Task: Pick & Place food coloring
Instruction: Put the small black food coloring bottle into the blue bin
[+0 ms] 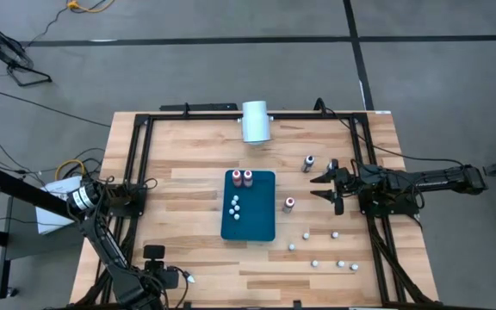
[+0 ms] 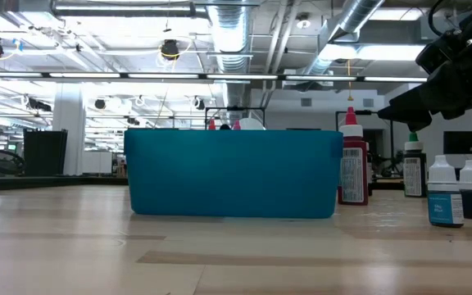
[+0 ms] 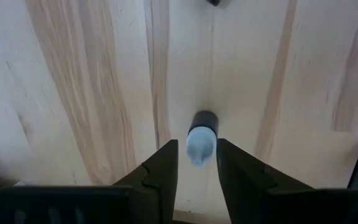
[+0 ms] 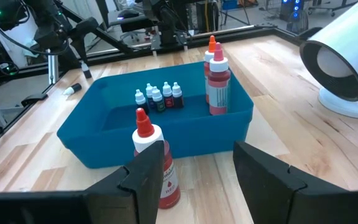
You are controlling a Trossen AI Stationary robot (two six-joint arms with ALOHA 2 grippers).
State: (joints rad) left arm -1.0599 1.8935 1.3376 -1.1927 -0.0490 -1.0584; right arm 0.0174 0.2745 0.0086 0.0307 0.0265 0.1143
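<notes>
Two grippers in play. Right gripper (image 1: 327,188) sits right of centre in the high view, fingers spread, nothing held, pointing at the red-bodied bottle (image 1: 289,204) standing on the table (image 1: 188,185) just right of the blue bin (image 1: 261,226). Its wrist view shows that bottle (image 4: 156,163) just ahead of the left finger rather than centred in the gap.

Left gripper (image 3: 196,171) is at the lower left of the high view, off by the table's edge; fingers partly apart above a small pale-capped bottle (image 3: 201,138) lying on the wood. They don't pinch it.

My read: next step is grabbing the red bottle. I'd shift the right gripper sideways to centre the body between the fingers, grip low on the body, not the red nozzle, and close slowly since it looks tippy.

Bin already holds two tall red bottles (image 4: 217,84) and about five tiny ones (image 4: 159,96). More small bottles (image 1: 334,258) are scattered lower right; one dark bottle (image 1: 308,163) is upper right.

Labels: printing on the red bottle is there but unreadable.
</notes>
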